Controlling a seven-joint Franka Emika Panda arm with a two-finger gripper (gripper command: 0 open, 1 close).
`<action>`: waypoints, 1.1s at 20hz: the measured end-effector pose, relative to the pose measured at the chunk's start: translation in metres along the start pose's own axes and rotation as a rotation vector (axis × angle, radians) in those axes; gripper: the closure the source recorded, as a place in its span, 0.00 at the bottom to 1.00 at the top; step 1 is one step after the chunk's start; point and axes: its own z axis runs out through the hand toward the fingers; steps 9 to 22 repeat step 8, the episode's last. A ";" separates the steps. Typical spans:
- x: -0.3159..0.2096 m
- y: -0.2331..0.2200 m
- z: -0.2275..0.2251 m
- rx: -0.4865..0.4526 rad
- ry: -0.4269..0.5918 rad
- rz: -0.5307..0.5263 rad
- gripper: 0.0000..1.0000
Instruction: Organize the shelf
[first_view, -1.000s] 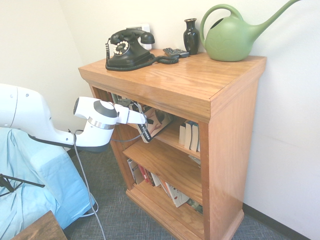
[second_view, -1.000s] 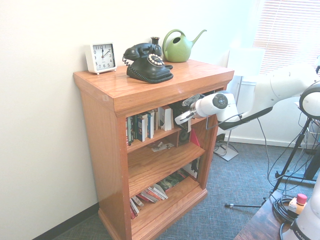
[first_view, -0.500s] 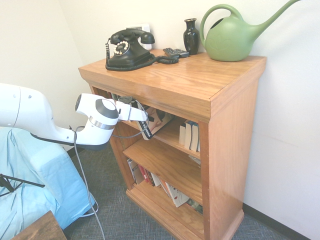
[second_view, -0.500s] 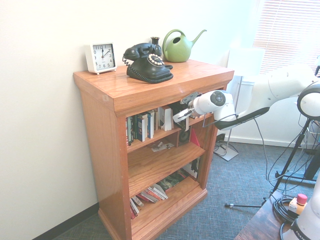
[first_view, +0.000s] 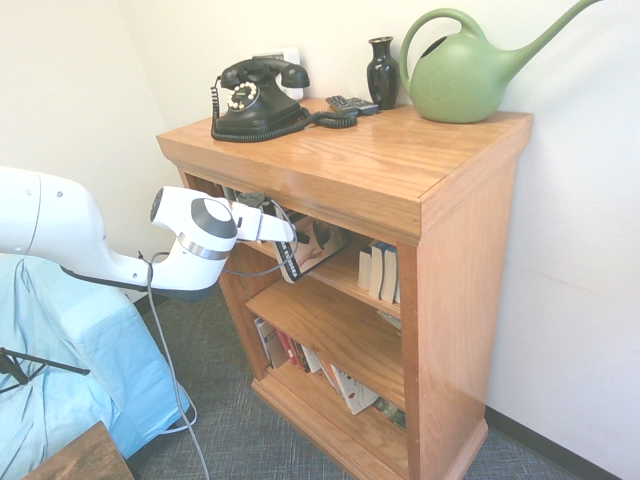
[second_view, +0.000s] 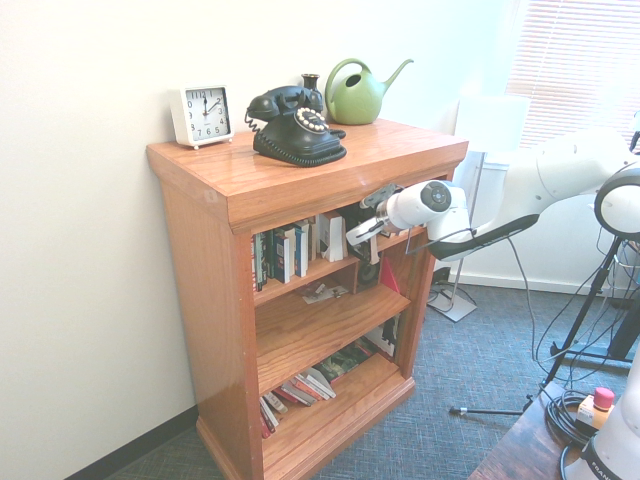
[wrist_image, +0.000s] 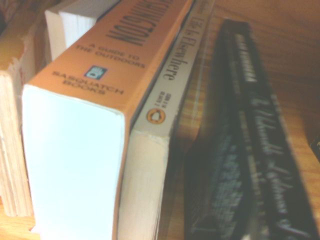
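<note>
— How are the jaws set?
— The gripper (first_view: 283, 243) is seen closed on a dark book (first_view: 291, 265), which is held tilted at the open front of the top tier, near the side panel beside the arm.

— What is shown close by?
— In the wrist view the dark book (wrist_image: 250, 150) is seen beside a thin pale book (wrist_image: 170, 85) and a thick orange book (wrist_image: 125, 65); bare wood is seen behind them.

— Where is the shelf placed?
— The shelf (first_view: 400, 170) is stood on grey carpet with its back against a pale wall. In the second exterior view a row of upright books (second_view: 290, 250) is seen on the top tier, toward the side panel far from the arm. More books (second_view: 300, 388) are laid slanting on the bottom tier.

— And on the flat top?
— A black telephone (first_view: 255, 100) is set near the front edge. A black vase (first_view: 382, 72) and a green watering can (first_view: 460, 75) are lined along the back edge, and a white clock (second_view: 202, 114) is set at a back corner.
</note>
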 end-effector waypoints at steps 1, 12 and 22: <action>0.000 0.001 -0.001 0.001 0.001 -0.007 0.00; -0.028 0.032 -0.051 0.020 -0.030 -0.008 0.00; -0.028 0.032 -0.051 0.020 -0.030 -0.008 0.00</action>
